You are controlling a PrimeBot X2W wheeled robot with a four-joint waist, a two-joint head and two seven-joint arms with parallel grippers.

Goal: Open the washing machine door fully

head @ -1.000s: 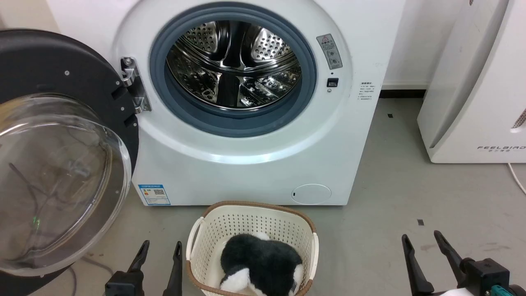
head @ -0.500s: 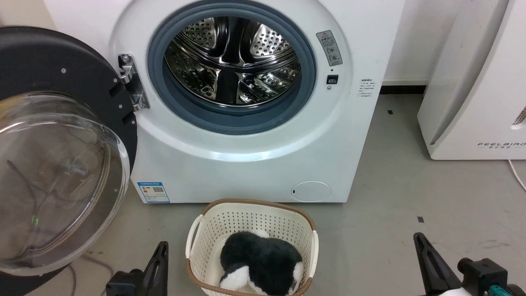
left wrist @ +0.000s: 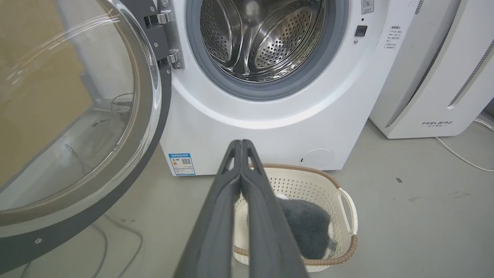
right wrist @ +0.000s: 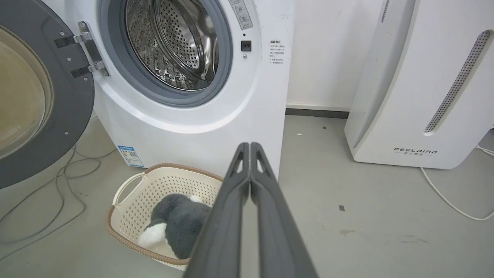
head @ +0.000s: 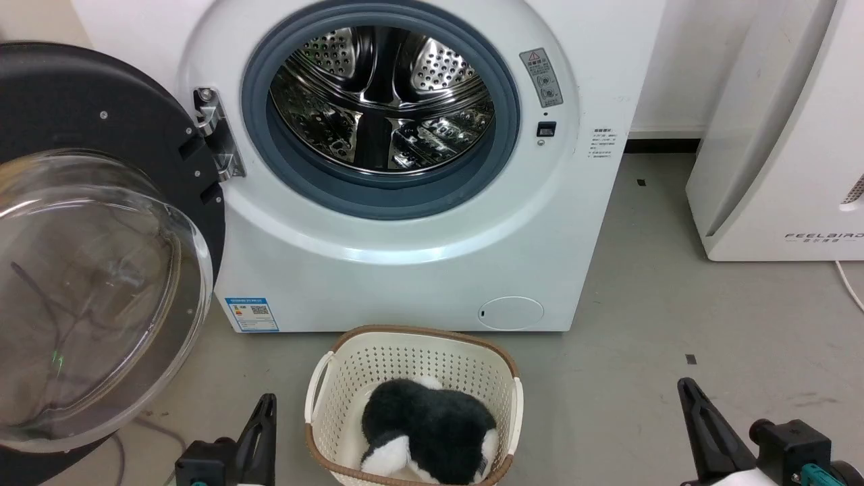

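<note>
One big round thing, the washing machine door (head: 94, 270), hangs swung wide out to the left of the washing machine (head: 405, 270). The steel drum (head: 385, 101) is in plain sight. I think the opening step looks about done. At most, a small push on the door's edge could take it farther back.

The left gripper (head: 268, 405) and the right gripper (head: 687, 391) sit low and near, fingers pressed together, holding nothing. A basket (head: 324, 378) with a soft toy (head: 425, 425) sits between them. The floor (head: 641, 304) on the right has lots of room. Thin cables (right wrist: 58, 185) lie under the door.
</note>
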